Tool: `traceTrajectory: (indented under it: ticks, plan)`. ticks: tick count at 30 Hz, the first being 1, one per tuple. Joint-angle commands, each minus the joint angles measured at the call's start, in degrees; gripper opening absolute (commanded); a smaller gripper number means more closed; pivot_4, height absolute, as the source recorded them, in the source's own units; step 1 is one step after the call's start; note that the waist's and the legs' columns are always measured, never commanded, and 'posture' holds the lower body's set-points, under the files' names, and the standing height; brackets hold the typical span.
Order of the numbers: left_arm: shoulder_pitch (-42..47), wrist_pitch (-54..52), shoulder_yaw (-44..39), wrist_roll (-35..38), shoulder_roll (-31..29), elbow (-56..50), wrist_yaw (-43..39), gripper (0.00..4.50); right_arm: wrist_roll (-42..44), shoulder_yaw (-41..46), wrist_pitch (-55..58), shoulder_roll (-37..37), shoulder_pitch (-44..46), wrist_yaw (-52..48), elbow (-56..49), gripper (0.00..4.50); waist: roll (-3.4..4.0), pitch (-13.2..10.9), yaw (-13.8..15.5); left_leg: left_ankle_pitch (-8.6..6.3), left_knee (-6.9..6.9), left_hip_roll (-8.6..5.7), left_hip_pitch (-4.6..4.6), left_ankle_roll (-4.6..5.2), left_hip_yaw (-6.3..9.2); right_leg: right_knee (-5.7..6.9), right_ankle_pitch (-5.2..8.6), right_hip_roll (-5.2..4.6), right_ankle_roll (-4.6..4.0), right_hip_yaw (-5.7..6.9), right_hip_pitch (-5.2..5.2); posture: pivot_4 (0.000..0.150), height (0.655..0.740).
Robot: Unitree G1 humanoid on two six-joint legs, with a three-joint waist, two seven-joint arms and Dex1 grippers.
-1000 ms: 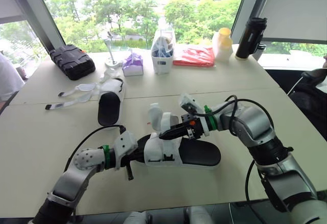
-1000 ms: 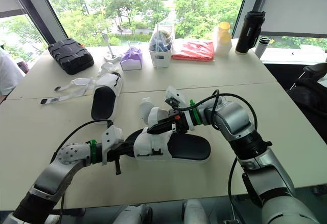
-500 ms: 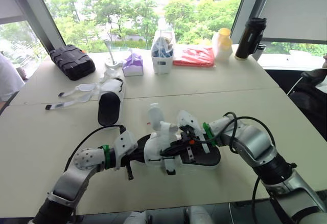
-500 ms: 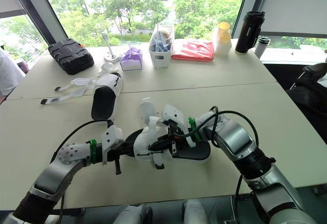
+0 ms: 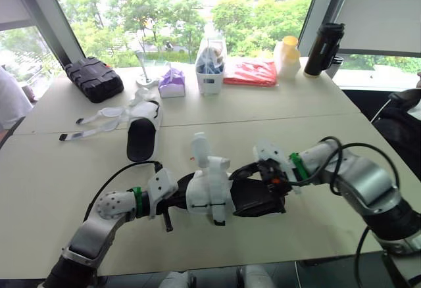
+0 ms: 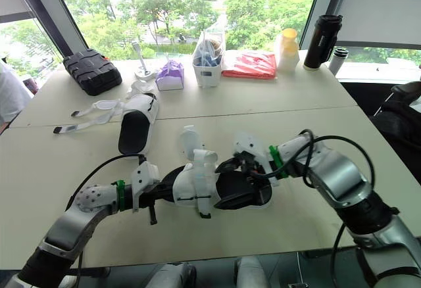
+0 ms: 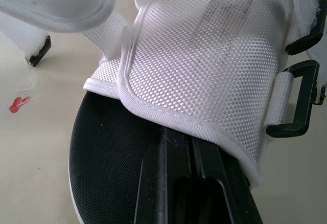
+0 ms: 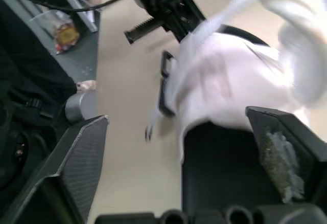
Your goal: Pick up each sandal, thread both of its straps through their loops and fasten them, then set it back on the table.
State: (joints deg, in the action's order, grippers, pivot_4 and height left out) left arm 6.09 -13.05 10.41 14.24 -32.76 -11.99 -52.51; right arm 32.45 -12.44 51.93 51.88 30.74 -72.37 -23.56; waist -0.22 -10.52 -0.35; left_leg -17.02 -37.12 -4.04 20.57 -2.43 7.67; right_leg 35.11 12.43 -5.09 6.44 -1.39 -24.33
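Note:
The near sandal [image 5: 253, 196], black sole with a white upper, lies at the table's front centre. One white strap [image 5: 199, 148] stands up from it; the other drapes over the upper, with black loops [image 7: 299, 98] at its side. My left gripper [image 5: 172, 202] is shut, its tips tucked under the upper's hem at the toe end. My right gripper [image 5: 253, 175] stands open beside the upper over the heel part, its fingers [image 8: 76, 157] wide apart and holding nothing. The second sandal [image 5: 143, 133] lies further back on the left, straps [image 5: 99, 117] loose.
Along the far edge stand a black case [image 5: 93, 79], a purple tissue pack [image 5: 172, 83], a white container [image 5: 210, 61], a red packet [image 5: 250, 72], a yellow-lidded bottle [image 5: 286, 54] and a black flask [image 5: 323, 48]. A person's sleeve [image 5: 10, 100] shows at the left edge.
My right gripper let go of the strap, opened wide and drew back toward the heel. The strap now hangs over the upper. The left gripper has stayed put.

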Motion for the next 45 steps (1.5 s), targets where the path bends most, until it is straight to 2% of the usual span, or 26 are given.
traceTrajectory:
  ticks: [1, 4, 8, 12, 24, 36, 39, 45]
  plan:
    - [-1.2, -0.8, 2.2, -1.3, 0.3, 0.8, -0.1, 0.00, 7.6, 5.8, 5.8, 3.6, -4.5, -1.2, -5.2, 4.44, -0.01, 0.0, 0.0, -0.01, 0.00, 0.00, 0.00, 0.02, -0.01, -0.01, 0.00, 0.00, 0.00, 0.00, 0.00, 0.150, 0.7400]
    - [-0.9, -0.8, 2.3, -1.4, 0.5, 1.2, -0.1, 0.00, 11.4, 7.5, 9.6, 3.6, -8.7, 1.1, -7.0, 4.44, -0.05, 0.0, 0.4, -0.03, -0.01, 0.01, 0.00, 0.05, -0.02, -0.02, 0.01, -0.02, 0.01, 0.00, 0.02, 0.150, 0.7400]
    - [-0.4, -0.8, 2.4, -1.5, 0.6, 1.7, -0.2, 0.00, 10.5, 6.3, 9.1, 2.5, -12.4, 5.0, -7.7, 4.44, -0.05, 0.0, 0.8, -0.03, -0.08, 0.01, -0.02, 0.05, -0.07, -0.01, 0.09, -0.04, 0.16, -0.04, 0.02, 0.150, 0.7400]
    - [-0.9, -0.4, 2.2, -1.5, 0.4, 1.8, -0.5, 0.00, 7.9, 2.3, 9.6, -3.7, -16.3, 14.2, -8.7, 4.44, -0.13, 0.1, 1.1, -0.04, -0.04, 0.02, -0.03, 0.05, -0.08, -0.02, 0.13, -0.01, 0.20, 0.00, 0.04, 0.150, 0.7400]
    - [-1.0, -0.1, 2.2, -1.7, 0.4, 2.2, -0.1, 0.00, 4.2, -3.2, 8.3, -12.8, -13.5, 24.0, -5.1, 4.44, -0.13, 0.1, 1.0, -0.04, -0.05, 0.01, -0.05, 0.07, 0.02, 0.00, 0.13, -0.02, 0.23, -0.03, 0.03, 0.150, 0.7400]
    - [-1.3, -0.1, 2.3, -1.8, 0.7, 1.7, 0.3, 0.00, 6.0, -4.2, 12.3, -17.8, -9.8, 26.8, -5.2, 4.44, -0.13, 0.1, 0.9, -0.04, -0.06, 0.00, -0.06, 0.07, 0.07, 0.01, 0.04, -0.01, 0.08, -0.03, 0.05, 0.150, 0.7400]
    - [-1.4, -0.1, 2.3, -1.8, 0.7, 1.6, 0.4, 0.00, 5.9, -4.5, 13.0, -18.0, -9.8, 27.1, -5.2, 3.58, -0.13, 0.1, 1.0, -0.04, -0.06, 0.00, -0.07, 0.07, 0.07, 0.01, 0.05, -0.01, 0.09, -0.03, 0.05, 0.150, 0.7400]
    - [-1.2, 0.1, 2.2, -1.9, 0.7, 2.0, 0.4, 0.00, 5.8, -4.9, 13.3, -17.4, -9.7, 26.5, -4.2, 0.54, -0.13, 0.1, 1.0, -0.05, -0.04, -0.01, -0.06, 0.07, 0.07, -0.01, 0.05, -0.02, 0.09, -0.03, 0.05, 0.150, 0.7400]
